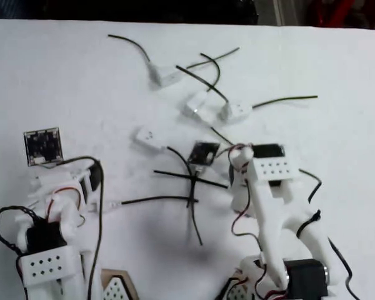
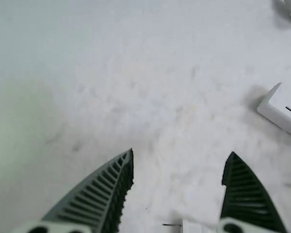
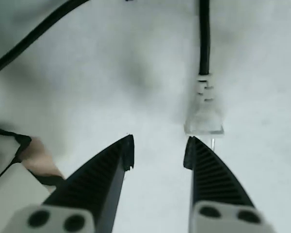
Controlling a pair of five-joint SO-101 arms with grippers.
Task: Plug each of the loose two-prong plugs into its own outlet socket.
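Observation:
Several white outlet blocks lie at the table's far middle, among them one nearer the arms and one farther back. My left gripper is open above bare table, with an outlet block off to one side showing its slots. A plug on a black cord lies beside the left arm. My right gripper is open, low over the table. A pale two-prong plug on a black cord lies just past one fingertip, outside the jaws.
Black cords cross in the middle between the two arms. Two black square camera boards sit on the wrists, one on the left arm, one on the right arm. Another cord runs across the right wrist view.

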